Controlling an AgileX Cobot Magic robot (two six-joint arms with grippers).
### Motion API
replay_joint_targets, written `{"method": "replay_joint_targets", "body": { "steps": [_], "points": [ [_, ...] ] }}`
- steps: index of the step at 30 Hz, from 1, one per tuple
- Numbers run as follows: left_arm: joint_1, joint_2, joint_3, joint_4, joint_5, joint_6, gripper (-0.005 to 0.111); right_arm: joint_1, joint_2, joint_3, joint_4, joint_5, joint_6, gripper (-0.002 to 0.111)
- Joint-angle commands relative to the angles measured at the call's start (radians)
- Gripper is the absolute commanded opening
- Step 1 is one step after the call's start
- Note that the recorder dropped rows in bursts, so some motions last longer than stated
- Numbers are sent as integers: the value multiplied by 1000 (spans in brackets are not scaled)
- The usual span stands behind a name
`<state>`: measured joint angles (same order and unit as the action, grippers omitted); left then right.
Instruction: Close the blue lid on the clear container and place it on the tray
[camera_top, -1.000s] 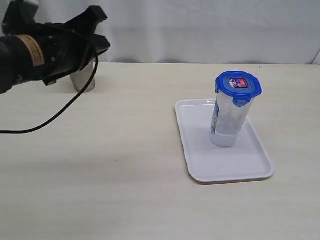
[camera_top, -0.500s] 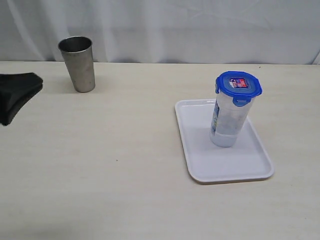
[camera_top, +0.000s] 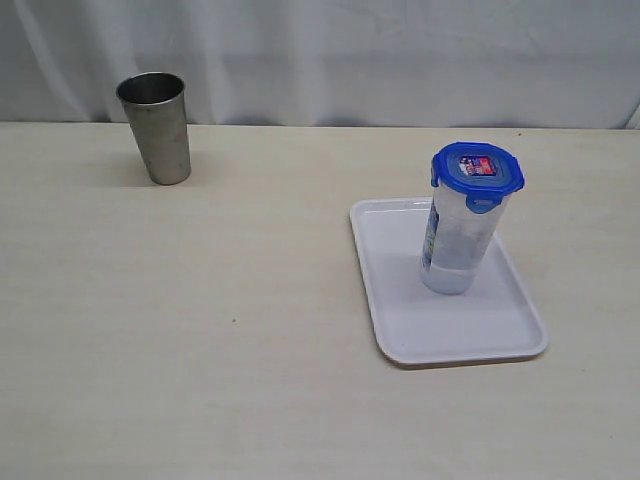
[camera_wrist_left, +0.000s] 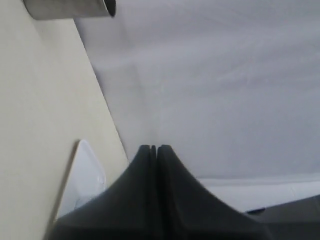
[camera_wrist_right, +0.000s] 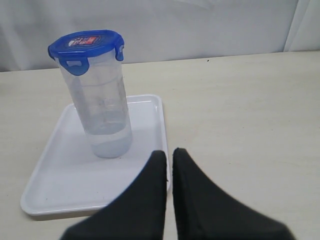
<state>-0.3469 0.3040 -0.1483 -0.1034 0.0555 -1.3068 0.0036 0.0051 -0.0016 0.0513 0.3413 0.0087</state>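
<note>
Both left fingers (camera_wrist_left: 142, 195) and right fingers (camera_wrist_right: 192, 200) are pressed together, empty; the container (camera_wrist_right: 102, 110), lid (camera_wrist_right: 86, 42) on, stands on the tray (camera_wrist_right: 55, 185) ahead of the right fingers, so the task looks done and needs only staying clear.

Setting: robot test bench, lab-type; pale wood-grain tabletop (camera_top: 220, 340), plain white fabric backdrop (camera_top: 400, 60) hung behind, sparse props: steel cup (camera_top: 155, 128), white tray (camera_top: 440, 330).

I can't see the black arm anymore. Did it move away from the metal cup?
Yes. The left gripper slid left, off the exterior view, uncovering the steel cup.
</note>
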Motion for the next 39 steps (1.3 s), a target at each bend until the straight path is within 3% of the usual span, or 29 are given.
{"method": "replay_joint_targets", "body": {
  "steps": [1,8,21,27,31,34,39],
  "points": [
    [108,-71,19,-2,6,-2,0,-4,-5,2,2,-3,-9,5],
    [242,-235,19,-2,6,-2,0,-4,-5,2,2,-3,-9,5],
    [246,-257,24,18,-23,-2,0,-4,-5,2,2,-3,-9,5],
    [246,-257,123,16,-167,2,0,-4,-5,2,2,-3,-9,5],
    [246,-274,148,16,-140,5,0,-4,-5,2,2,-3,-9,5],
    [263,-304,148,20,-67,100,0,-4,-5,2,2,-3,-9,5],
    [305,-304,148,22,-74,490,0,-4,-5,2,2,-3,-9,5]
  ]
}}
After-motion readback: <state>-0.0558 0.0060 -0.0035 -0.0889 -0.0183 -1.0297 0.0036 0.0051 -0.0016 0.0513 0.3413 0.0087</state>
